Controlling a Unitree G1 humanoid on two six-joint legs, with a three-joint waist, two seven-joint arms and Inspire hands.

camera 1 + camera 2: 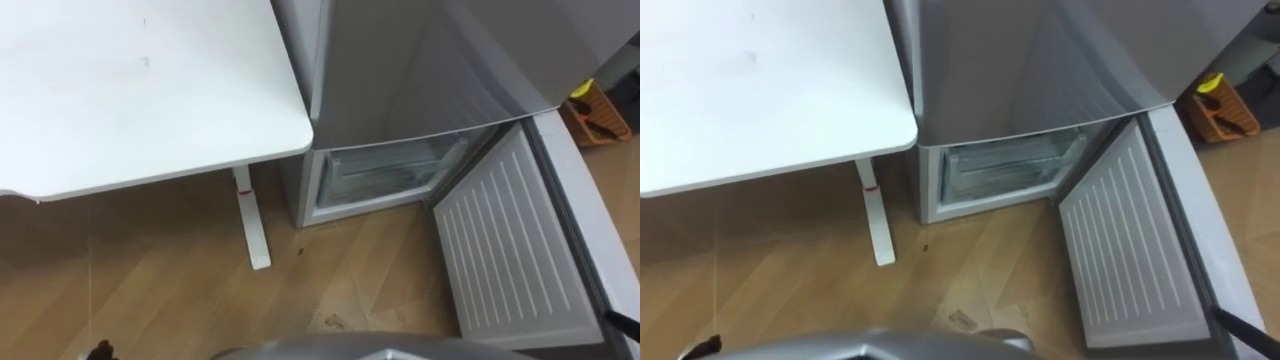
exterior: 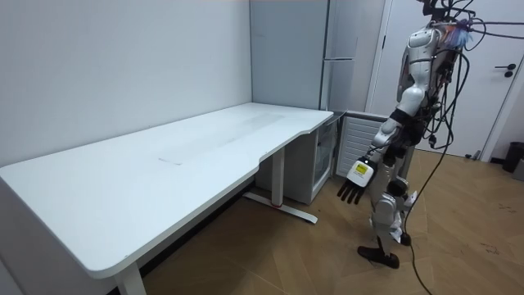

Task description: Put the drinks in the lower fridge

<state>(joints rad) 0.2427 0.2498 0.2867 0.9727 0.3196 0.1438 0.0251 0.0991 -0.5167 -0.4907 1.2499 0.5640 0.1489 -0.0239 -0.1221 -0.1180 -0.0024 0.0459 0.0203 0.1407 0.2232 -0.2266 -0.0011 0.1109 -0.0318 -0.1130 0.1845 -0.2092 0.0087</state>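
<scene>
Room view: left robot hand (image 2: 354, 182) hangs open; table (image 2: 164, 180) beside fridge (image 1: 420, 70), lower door (image 1: 505, 250) wide open.

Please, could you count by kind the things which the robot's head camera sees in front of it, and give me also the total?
White table: 1
Fridge, lower door open: 1
Orange container on the floor: 1
Total: 3
</scene>
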